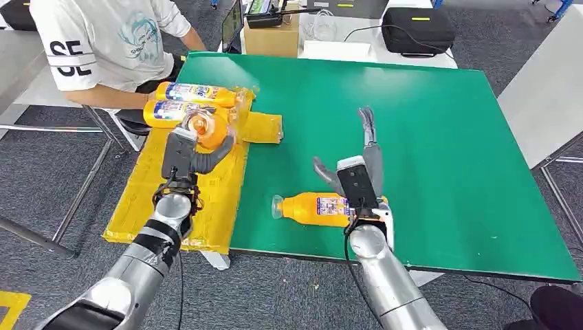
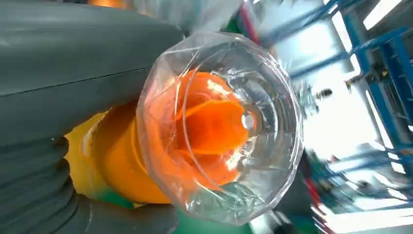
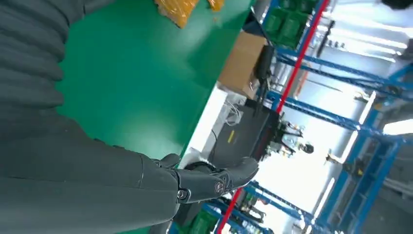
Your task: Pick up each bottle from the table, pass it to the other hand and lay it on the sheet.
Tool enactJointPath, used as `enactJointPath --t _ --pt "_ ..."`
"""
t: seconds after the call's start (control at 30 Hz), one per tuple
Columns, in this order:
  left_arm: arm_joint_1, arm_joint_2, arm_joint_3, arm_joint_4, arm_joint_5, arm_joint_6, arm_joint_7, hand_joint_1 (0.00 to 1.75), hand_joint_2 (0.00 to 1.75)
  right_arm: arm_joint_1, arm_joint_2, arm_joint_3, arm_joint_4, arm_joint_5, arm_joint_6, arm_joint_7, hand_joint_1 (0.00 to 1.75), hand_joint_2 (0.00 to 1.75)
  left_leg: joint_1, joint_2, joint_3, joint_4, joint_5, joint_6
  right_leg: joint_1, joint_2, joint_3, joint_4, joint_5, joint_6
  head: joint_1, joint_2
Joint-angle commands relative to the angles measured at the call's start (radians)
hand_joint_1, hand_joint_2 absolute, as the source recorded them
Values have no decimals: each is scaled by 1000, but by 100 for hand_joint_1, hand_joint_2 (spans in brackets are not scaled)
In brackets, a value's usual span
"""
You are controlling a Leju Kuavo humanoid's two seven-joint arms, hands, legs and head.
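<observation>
While the left hand (image 1: 187,157) grips an orange juice bottle (image 1: 208,130) above the yellow sheet (image 1: 180,199), its fingers are wrapped round the bottle body and the clear cap faces the wrist camera (image 2: 221,126). Orange liquid fills this held bottle; the label is not readable from either view. Two more labelled bottles (image 1: 194,103) lie side by side on the far end of the sheet, just beyond the held one, both holding orange liquid. A person's forearm (image 1: 113,98) rests just beside them, and the person's torso is cut off by the frame edge.

On the green table (image 1: 426,124), beside the sheet's near right corner, a fourth juice bottle (image 1: 313,207) lies on its side with its cap toward the sheet. Its far end is hidden behind the right wrist. The right hand (image 1: 357,161) is held above and just beyond that bottle, fingers extended and spread, holding nothing; the right wrist view shows a dark finger (image 3: 214,180) stretched out over the table.

Beyond the table's far edge stand a cardboard box (image 1: 271,36) and a black case (image 1: 417,29); smaller items there are too indistinct to identify.
</observation>
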Motion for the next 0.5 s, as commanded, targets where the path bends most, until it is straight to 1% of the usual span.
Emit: enactJointPath --t 0.03,0.07,0.1,0.13,0.2,0.23,0.27,0.3,0.33,0.37,0.4,0.43,0.47,0.5 --pt "-155 74 -41 275 -431 152 133 175 175 55 -43 -49 -146 15 30 26 0 175 1 -1 3 0 -1 -1 1 -1 3 0 -1 -2 0 0" --pt "-164 93 -75 289 -587 208 198 175 175 56 -45 -53 -150 14 37 28 0 175 1 0 5 1 -2 -2 1 -2 5 1 -2 -2 0 0" --pt "-159 96 -70 280 -650 208 232 175 175 55 -46 -53 -150 13 42 29 0 175 1 0 4 0 -1 -1 1 -1 4 0 -2 -2 0 0" --pt "-159 96 -70 280 -650 208 232 175 175 55 -46 -53 -150 13 42 29 0 175 1 0 3 0 -1 -1 1 0 3 0 -1 -2 0 0" --pt "-147 113 -71 271 -864 208 309 175 175 55 -49 -55 -152 8 57 32 0 175 1 1 4 0 -2 -1 1 0 4 0 -2 -2 0 0" --pt "-146 113 -70 272 -867 208 311 175 175 54 -49 -56 -152 8 57 32 0 175 1 1 3 0 -1 -1 1 0 3 0 -1 -2 0 0" --pt "-162 118 -95 316 -952 206 350 175 175 52 -50 -56 -152 7 62 32 0 175 1 2 6 0 -3 -2 2 0 6 0 -3 -2 0 0" --pt "-174 126 -122 343 -1037 200 399 175 175 51 -50 -56 -153 3 73 35 0 175 1 1 5 0 -2 -1 1 0 5 0 -2 -2 0 0" --pt "-175 127 -126 350 -1047 193 401 175 175 50 -51 -56 -153 3 75 36 0 175 1 1 4 0 -2 -1 1 0 4 0 -2 -2 0 0" --pt "-184 130 -142 374 -1067 147 405 175 175 49 -51 -56 -153 -1 83 39 0 175 1 0 2 0 -1 -1 1 0 2 0 -1 -1 0 0" --pt "-189 135 -165 385 -1117 130 433 175 175 47 -52 -56 -153 -4 92 43 0 175 1 1 5 1 -2 -1 1 0 5 0 -2 -2 1 0" --pt "-189 135 -165 385 -1117 130 433 175 175 47 -52 -56 -153 -4 92 43 0 175 1 1 4 0 -2 -1 1 0 4 0 -2 -2 0 0" --pt "-192 133 -166 400 -1105 84 408 175 175 45 -52 -56 -154 -4 95 44 0 175 1 1 2 0 -1 -1 1 0 2 0 -1 -1 0 0" --pt "-198 134 -177 411 -1116 51 413 175 175 45 -52 -58 -155 -5 98 45 0 175 1 2 6 0 -3 -2 1 1 6 0 -2 -2 0 0"
